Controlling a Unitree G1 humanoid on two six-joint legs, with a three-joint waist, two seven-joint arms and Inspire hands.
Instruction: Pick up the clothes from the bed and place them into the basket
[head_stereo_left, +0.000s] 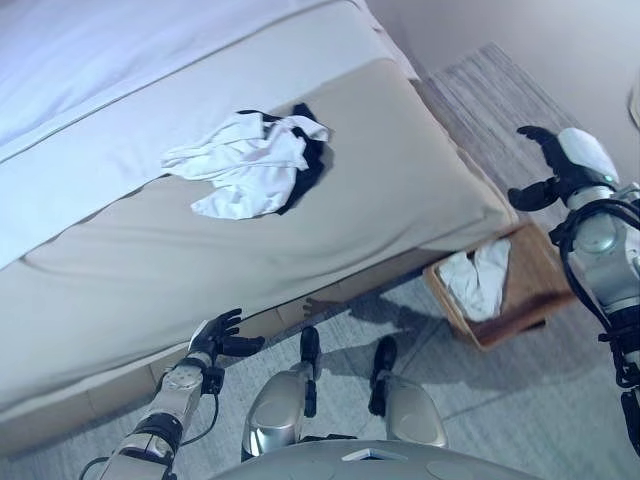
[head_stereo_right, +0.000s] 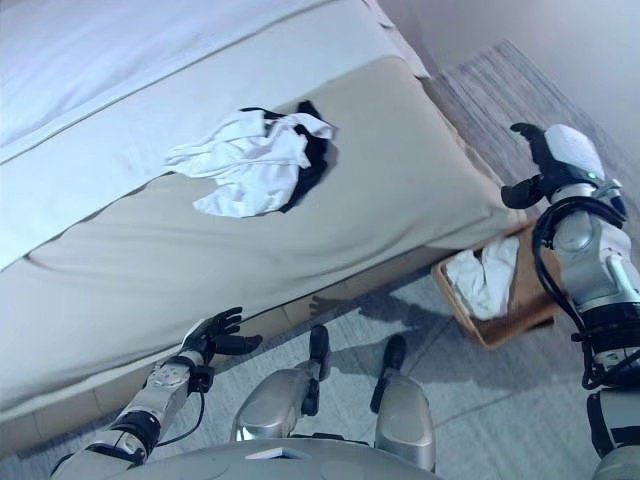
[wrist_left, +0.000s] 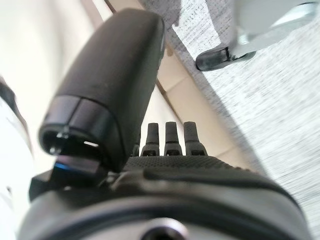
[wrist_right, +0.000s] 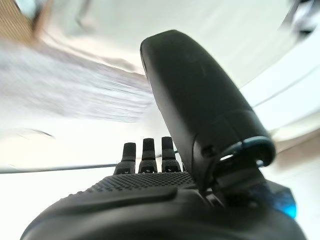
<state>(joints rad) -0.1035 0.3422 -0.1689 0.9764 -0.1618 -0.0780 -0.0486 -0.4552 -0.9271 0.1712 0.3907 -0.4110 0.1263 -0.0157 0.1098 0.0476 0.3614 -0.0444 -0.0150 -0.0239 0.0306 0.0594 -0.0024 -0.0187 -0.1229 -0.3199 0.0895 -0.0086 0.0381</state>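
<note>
crumpled white and black clothes (head_stereo_left: 255, 165) on the bed (head_stereo_left: 400, 190); white garment in the floor basket (head_stereo_left: 535, 285).

Bedroom, home or hotel type. Large bed (head_stereo_left: 400, 190) with a beige cover and white sheet (head_stereo_left: 120, 60) fills the view from 9 to 2 o'clock. Crumpled white and dark clothes (head_stereo_left: 255, 165) lie on it. Wooden basket (head_stereo_left: 535, 285) holding white cloth sits on grey carpet (head_stereo_left: 500, 400) at 4 o'clock, beside the bed's corner.

Grey carpeted floor (head_stereo_left: 520, 400), striped rug (head_stereo_left: 500, 95), pale wall (head_stereo_left: 560, 40) beyond.
</note>
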